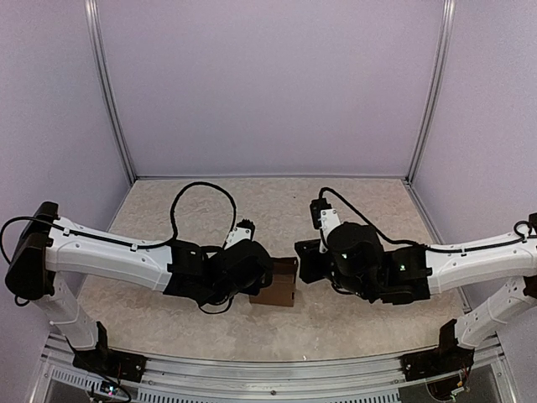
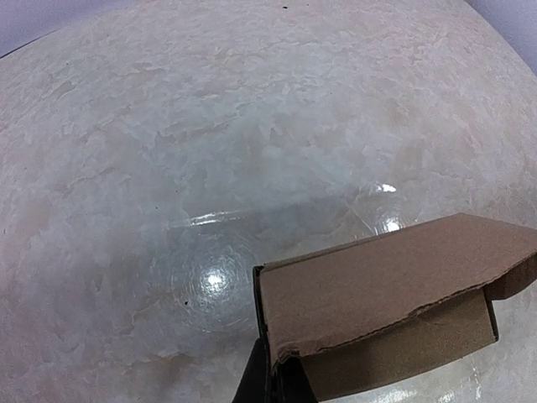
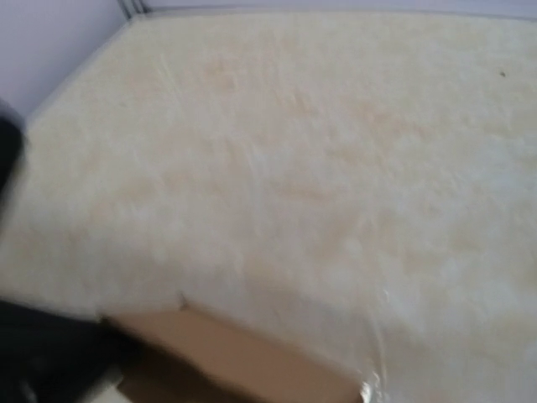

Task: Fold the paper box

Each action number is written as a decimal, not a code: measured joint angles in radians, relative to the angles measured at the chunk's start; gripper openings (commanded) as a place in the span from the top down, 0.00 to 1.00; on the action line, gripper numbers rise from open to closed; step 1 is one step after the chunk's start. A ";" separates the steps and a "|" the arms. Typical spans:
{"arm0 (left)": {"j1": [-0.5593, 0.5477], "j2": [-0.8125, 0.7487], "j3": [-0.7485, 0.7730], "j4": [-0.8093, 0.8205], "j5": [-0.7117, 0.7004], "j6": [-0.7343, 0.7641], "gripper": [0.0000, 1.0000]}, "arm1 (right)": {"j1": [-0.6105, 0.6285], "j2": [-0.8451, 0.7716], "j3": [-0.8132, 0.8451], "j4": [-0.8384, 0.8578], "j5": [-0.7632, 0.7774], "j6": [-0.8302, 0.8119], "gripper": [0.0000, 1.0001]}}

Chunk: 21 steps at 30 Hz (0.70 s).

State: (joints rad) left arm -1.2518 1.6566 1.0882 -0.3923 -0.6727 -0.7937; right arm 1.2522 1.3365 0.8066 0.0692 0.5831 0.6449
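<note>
The paper box (image 1: 282, 290) is plain brown cardboard, partly folded, at the middle of the table between my two arms. My left gripper (image 1: 263, 280) is shut on the box's left wall. In the left wrist view its dark fingertips (image 2: 262, 379) pinch the corner of an upright panel of the box (image 2: 377, 285), and a lower flap sticks out beneath it. My right gripper (image 1: 304, 262) is near the box's right top corner; I cannot tell whether it is open or touching. The right wrist view is blurred and shows the box's edge (image 3: 243, 353) at the bottom, with no fingers visible.
The beige mottled table top (image 1: 252, 210) is enclosed by lavender walls with metal posts (image 1: 113, 101) at the back corners. A black cable (image 1: 201, 186) loops above my left arm. The dark shape (image 3: 42, 353) low on the left of the right wrist view is blurred.
</note>
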 measured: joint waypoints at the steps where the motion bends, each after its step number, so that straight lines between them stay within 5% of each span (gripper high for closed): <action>1: 0.000 0.000 0.000 0.000 -0.001 -0.003 1.00 | -0.006 0.008 0.022 0.000 -0.002 -0.019 1.00; 7: -0.002 0.000 0.000 -0.001 -0.004 -0.022 1.00 | -0.027 0.103 0.138 0.036 -0.003 -0.070 1.00; 21: -0.011 0.001 0.000 -0.002 -0.005 -0.047 1.00 | -0.027 0.237 0.066 0.122 -0.005 0.020 1.00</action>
State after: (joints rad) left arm -1.2633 1.6577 1.0882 -0.3939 -0.6773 -0.8406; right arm 1.2251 1.5730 0.8722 0.1909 0.5777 0.6651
